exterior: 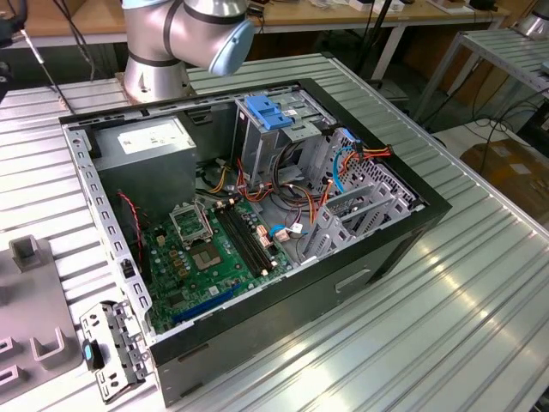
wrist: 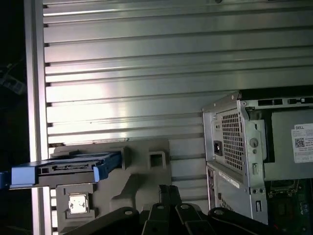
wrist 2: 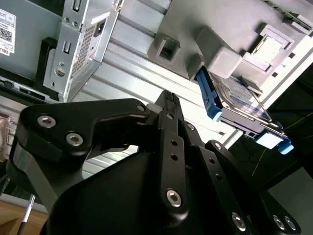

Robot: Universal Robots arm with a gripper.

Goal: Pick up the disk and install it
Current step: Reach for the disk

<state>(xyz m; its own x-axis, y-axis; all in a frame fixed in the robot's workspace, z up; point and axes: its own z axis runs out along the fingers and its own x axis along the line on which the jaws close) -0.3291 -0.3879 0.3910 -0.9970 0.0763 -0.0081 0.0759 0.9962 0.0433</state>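
Ribbed metal table (exterior: 480,283) carries open computer case (exterior: 343,283). Your gripper (wrist 2: 168,97) hangs above table, fingers pressed together, nothing held. Note disk (wrist: 68,167) slotted in grey holder (wrist: 146,171), blue carrier (wrist: 24,175) end jutting free, probably left exposed for gripping.

In the first wrist view, bare slatted table (wrist: 146,73) lies open beside the computer case (wrist: 234,147), whose rear wall is the tall barrier there. The disk (wrist: 63,171) juts off the grey holder (wrist: 139,178) past the table edge, its outer end in open air, its inner end crowded by the holder's raised blocks. In the exterior view, cables (exterior: 287,193) cross the case floor beside the drive cage (exterior: 257,137).
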